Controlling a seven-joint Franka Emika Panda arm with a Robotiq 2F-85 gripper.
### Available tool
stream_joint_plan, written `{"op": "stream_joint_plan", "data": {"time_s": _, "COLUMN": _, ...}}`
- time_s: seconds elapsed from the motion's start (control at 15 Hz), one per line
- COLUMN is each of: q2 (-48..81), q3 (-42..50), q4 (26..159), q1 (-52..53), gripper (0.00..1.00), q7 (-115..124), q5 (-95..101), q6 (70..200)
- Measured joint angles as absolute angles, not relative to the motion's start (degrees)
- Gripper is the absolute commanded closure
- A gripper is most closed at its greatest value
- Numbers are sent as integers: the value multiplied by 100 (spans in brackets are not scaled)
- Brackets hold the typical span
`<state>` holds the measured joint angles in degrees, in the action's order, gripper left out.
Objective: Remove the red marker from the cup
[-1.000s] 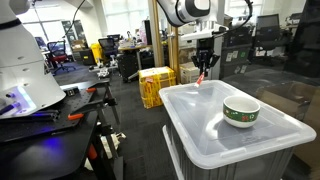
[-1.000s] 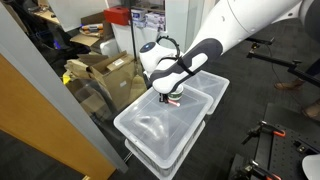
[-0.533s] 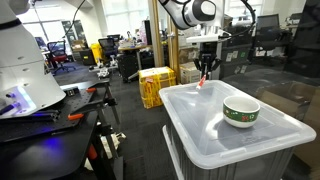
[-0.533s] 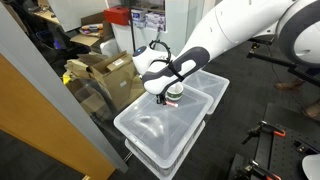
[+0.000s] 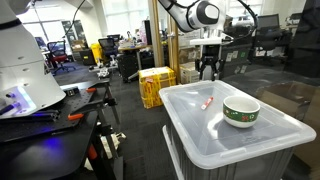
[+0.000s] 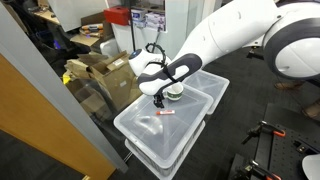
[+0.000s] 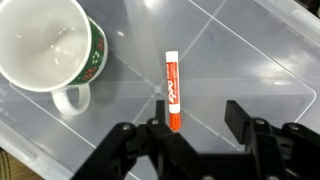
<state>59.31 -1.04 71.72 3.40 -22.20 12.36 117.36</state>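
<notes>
The red marker point(image 7: 171, 90) lies flat on the clear bin lid point(image 7: 250, 60), outside the cup, its pale end pointing away from me in the wrist view. It shows as a small red stick in both exterior views point(image 5: 208, 102) point(image 6: 166, 113). The white cup point(image 7: 93, 50) with its green band stands upright and empty beside the marker, handle toward me. It is also visible in an exterior view point(image 5: 241, 112). My gripper point(image 7: 190, 120) hangs open above the marker's near end, holding nothing, and appears in both exterior views point(image 5: 208, 68) point(image 6: 158, 100).
The lid tops a stack of clear plastic bins point(image 5: 225, 150) point(image 6: 150, 135). A glass wall point(image 5: 285, 60) runs close behind them. Yellow crates point(image 5: 155, 85) and a black workbench point(image 5: 50, 125) stand on the floor to one side, and cardboard boxes point(image 6: 105, 75) lie nearby.
The jaws opened and let go of the marker, which dropped onto the bin lid beside the cup. The gripper now sits a little lower, above it.
</notes>
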Motion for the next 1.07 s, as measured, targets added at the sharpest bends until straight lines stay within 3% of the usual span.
{"op": "stream_joint_plan", "data": {"time_s": 0.07, "q2": 5934, "q3": -104, "q4": 7143, "q1": 338, "gripper": 0, "q7": -2209, "q5": 1234, "q6": 11736}}
{"op": "stream_joint_plan", "data": {"time_s": 0.6, "q2": 5664, "q3": -74, "q4": 7257, "q1": 339, "gripper": 0, "q7": -1066, "q5": 1217, "q6": 12046}}
{"op": "stream_joint_plan", "data": {"time_s": 1.07, "q2": 4773, "q3": 95, "q4": 8488, "q1": 325, "gripper": 0, "q7": -189, "q5": 1211, "q6": 13307}}
